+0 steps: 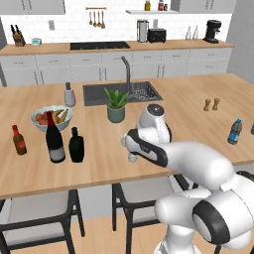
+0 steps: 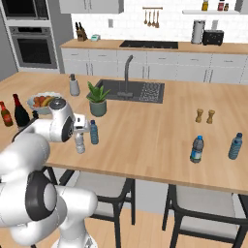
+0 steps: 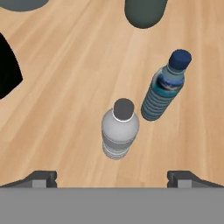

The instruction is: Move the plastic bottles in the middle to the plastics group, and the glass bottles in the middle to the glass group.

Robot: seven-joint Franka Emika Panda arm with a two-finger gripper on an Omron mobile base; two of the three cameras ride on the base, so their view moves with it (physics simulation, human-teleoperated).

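- Hanging over the counter (image 2: 145, 140), the gripper (image 3: 112, 177) points down, fingers spread wide, empty.
- Clear bottle (image 3: 119, 129) stands below; blue bottle (image 3: 165, 85) just beside.
- Black bottle (image 1: 76, 145) beside wine bottle (image 1: 54, 139), not touching.
- Sink (image 1: 121, 92) farther back.

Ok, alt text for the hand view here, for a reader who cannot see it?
Looking down from the hand at a wooden counter: a clear-whitish plastic bottle with a grey-looking cap stands just ahead of the open gripper, between its two dark fingertips. A blue-tinted water bottle with a dark blue cap stands close beside it, apart from it.
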